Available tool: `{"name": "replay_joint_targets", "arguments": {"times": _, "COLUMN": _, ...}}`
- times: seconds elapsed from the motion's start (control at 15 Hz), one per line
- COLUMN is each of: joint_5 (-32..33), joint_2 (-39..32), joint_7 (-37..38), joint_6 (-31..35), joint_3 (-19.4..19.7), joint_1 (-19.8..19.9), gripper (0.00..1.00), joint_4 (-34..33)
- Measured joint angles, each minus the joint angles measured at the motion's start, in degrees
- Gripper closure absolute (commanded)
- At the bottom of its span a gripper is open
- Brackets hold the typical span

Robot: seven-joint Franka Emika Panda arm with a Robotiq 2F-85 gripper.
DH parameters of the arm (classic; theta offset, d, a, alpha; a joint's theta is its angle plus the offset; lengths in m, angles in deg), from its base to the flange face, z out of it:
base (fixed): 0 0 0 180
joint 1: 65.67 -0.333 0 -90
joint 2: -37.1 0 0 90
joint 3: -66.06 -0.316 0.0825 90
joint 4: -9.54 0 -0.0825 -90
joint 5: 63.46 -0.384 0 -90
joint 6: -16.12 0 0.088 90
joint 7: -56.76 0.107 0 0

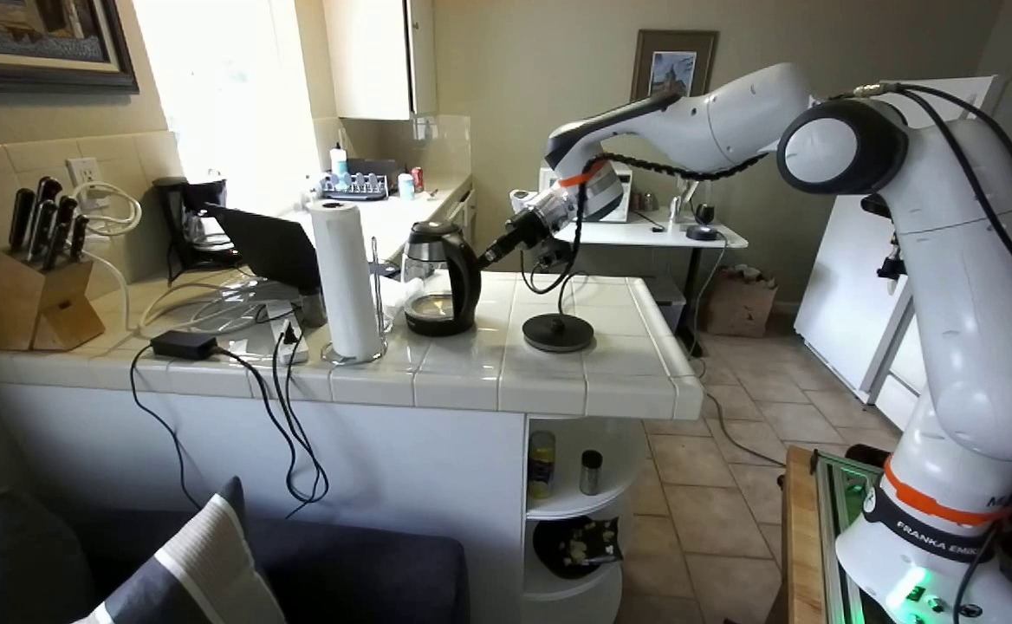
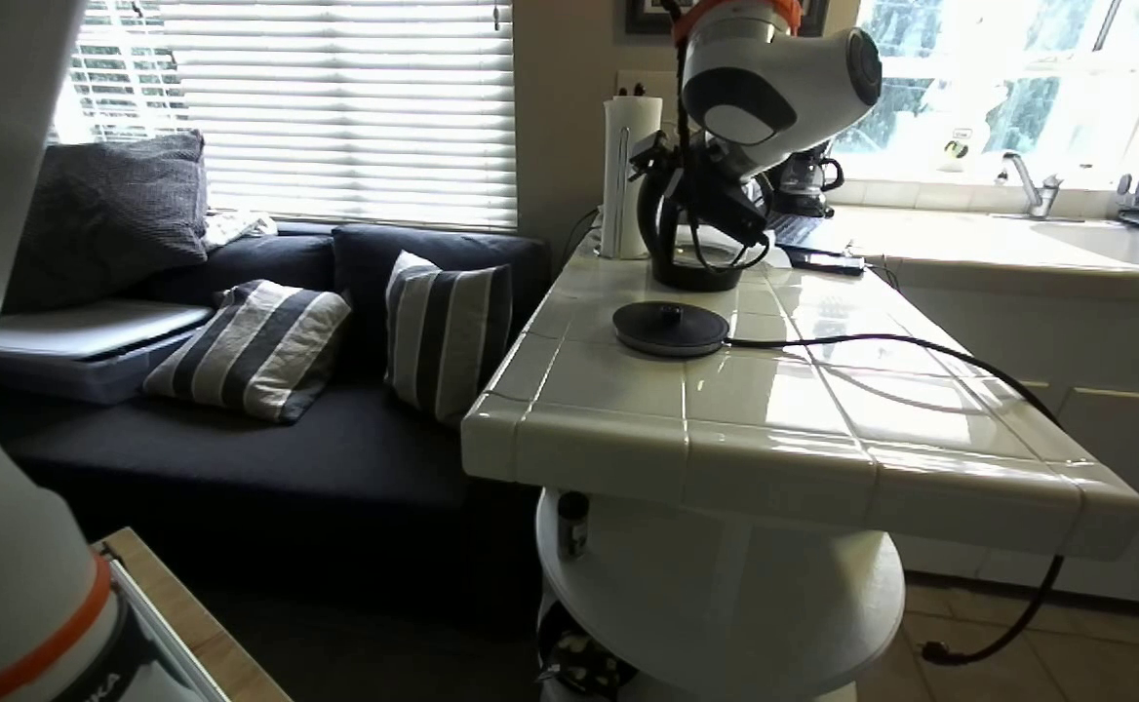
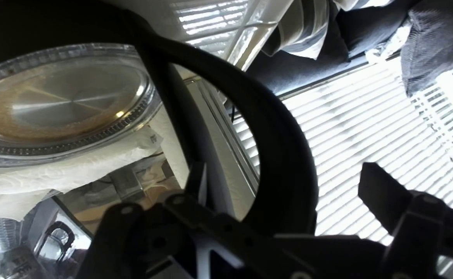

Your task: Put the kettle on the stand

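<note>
The kettle [image 1: 437, 282] stands upright on the counter [image 2: 608, 409], beside the paper roll [image 1: 346, 282] and off the stand [image 2: 671, 330], which lies flat nearer the counter's end. Its handle [image 3: 286, 155] points toward the arm [image 1: 948, 251], which probably explains why the tool [image 3: 282, 174] sits on that side. In the wrist view, the tool is spread wide, its fingers [image 3: 383, 193] one on each side of the handle's outer bar, so closing would likely pinch that bar; whether either finger touches it, I cannot tell. The cord [image 2: 882, 338] leaves the stand sideways, not toward the kettle, so it seems unlikely to snag.
</note>
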Motion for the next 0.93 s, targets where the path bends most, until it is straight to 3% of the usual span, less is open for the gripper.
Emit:
{"name": "replay_joint_targets", "arguments": {"times": 0.53, "joint_5": -2.4, "joint_2": -1.8, "joint_7": 0.9, "joint_6": -8.5, "joint_3": 0.4, "joint_1": 1.1, "gripper": 0.0, "joint_4": -2.7}}
{"name": "replay_joint_targets", "arguments": {"times": 0.93, "joint_5": -7.1, "joint_2": -2.9, "joint_7": 4.8, "joint_6": -8.6, "joint_3": 0.3, "joint_1": 0.9, "gripper": 0.0, "joint_4": -3.3}}
